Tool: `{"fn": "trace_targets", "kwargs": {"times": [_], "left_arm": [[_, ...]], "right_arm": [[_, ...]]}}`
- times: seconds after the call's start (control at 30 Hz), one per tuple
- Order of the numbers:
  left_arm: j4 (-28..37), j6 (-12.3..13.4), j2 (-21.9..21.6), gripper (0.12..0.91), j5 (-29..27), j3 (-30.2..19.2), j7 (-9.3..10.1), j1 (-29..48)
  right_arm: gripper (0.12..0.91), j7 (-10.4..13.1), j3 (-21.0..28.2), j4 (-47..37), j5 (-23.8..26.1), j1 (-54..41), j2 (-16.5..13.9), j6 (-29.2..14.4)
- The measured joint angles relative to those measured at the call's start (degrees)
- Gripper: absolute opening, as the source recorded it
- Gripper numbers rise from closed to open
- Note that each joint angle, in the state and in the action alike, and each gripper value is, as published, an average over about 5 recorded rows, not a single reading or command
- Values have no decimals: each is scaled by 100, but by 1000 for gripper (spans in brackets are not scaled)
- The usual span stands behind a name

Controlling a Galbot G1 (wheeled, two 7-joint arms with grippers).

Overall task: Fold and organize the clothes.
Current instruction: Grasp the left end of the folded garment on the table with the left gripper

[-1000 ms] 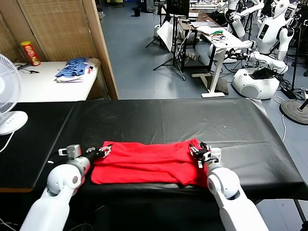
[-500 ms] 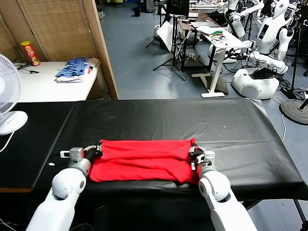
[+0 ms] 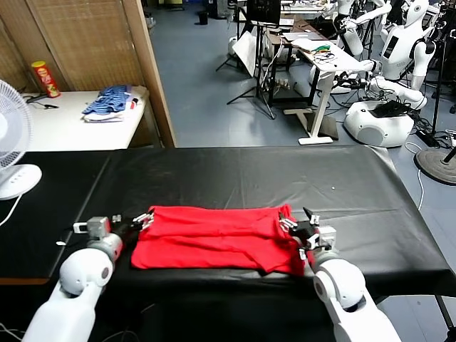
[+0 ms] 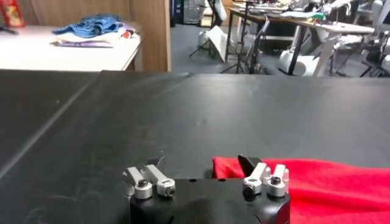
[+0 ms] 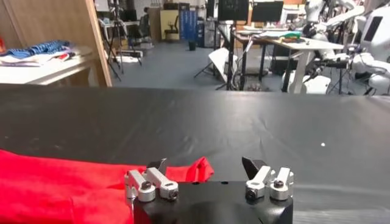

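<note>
Black table (image 3: 235,174): wide, matte, spanning the foreground. Red T-shirt (image 3: 214,239): folded into a long flat band near the front edge, slightly rumpled along its near side. Left gripper (image 3: 141,220): low at the shirt's left end, jaws spread wide, nothing clamped, one finger (image 4: 261,173) just over the red hem. Right gripper (image 3: 299,226): low at the right end, jaws likewise parted and empty, cloth corner by one finger (image 5: 145,181). Blue clothes pile (image 3: 108,101): on the white side table (image 3: 64,128), well apart.

My black table cover (image 3: 249,171), white fan (image 3: 11,139) beside me, blue clothes pile (image 3: 108,100), red can (image 3: 44,78), white side table (image 3: 57,128), parked robots (image 3: 399,43) beyond.
</note>
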State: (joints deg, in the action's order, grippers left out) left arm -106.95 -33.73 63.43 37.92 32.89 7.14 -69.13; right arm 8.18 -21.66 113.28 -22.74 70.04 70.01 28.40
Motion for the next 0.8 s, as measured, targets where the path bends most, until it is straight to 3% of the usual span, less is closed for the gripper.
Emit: {"fn": "trace_targets", "kwargs": {"times": [0.33, 0.47, 0.57, 0.8], "left_arm": [[-388, 201, 319, 788, -104, 195, -82, -842], [-447, 235, 432, 733, -213, 187, -129, -1007], [-473, 249, 508, 622, -373, 153, -151, -1067], [-457, 258, 635, 238, -640, 104, -153, -1114]], "right_arm": [[798, 4, -47, 373, -150, 80, -74, 56], [798, 2, -61, 411, -159, 78, -85, 50], [798, -7, -64, 430, -151, 88, -73, 34], [798, -31, -120, 485, -137, 98, -61, 4]]}}
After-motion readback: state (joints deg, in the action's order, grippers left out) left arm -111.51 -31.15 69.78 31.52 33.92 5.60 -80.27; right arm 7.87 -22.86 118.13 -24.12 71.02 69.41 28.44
